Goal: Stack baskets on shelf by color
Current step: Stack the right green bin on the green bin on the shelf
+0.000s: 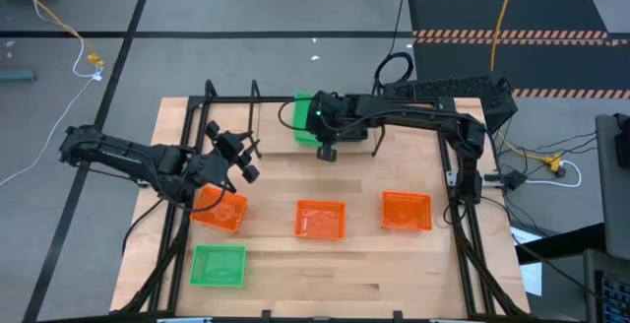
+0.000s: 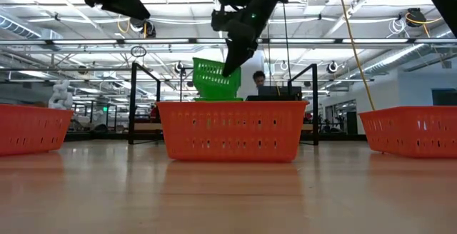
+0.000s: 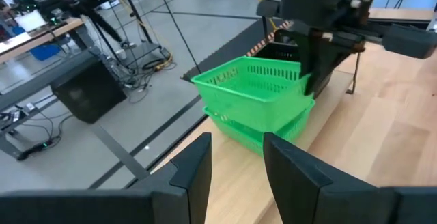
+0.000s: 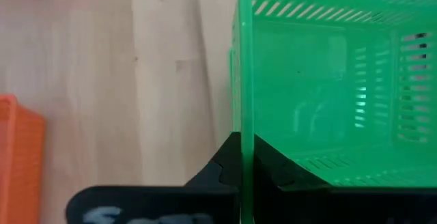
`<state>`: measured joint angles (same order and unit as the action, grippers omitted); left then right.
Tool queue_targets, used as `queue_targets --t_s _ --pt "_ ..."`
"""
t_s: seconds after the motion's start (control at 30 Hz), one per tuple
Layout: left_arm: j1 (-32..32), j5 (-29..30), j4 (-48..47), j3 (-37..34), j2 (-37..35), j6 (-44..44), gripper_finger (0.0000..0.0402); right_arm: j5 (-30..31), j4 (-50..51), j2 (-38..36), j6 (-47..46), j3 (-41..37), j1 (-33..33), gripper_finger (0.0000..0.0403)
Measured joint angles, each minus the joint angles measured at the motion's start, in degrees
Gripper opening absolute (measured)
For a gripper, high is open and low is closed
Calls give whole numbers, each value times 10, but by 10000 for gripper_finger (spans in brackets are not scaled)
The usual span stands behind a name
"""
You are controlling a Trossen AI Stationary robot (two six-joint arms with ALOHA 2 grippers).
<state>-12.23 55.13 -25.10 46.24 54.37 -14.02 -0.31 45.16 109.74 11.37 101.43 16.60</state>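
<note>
At the top centre of the high view, a green basket (image 1: 307, 106) is being gripped by its wall between the closed fingers of the right gripper (image 1: 326, 149), tilted over a second green basket (image 3: 263, 125) on the shelf (image 1: 236, 116). At mid-left, the left gripper (image 1: 244, 161) is being held with fingers parted and empty above an orange basket (image 1: 220, 211). Two more orange baskets (image 1: 321, 219) (image 1: 407, 211) and a green one (image 1: 218, 265) are being left well apart across the lower tabletop (image 1: 345, 264).
</note>
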Motion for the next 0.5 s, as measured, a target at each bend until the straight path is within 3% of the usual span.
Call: queue_targets --t_s 0.5 --pt "-7 -2 0 0 0 -4 136 7 1 0 17 0 1 0"
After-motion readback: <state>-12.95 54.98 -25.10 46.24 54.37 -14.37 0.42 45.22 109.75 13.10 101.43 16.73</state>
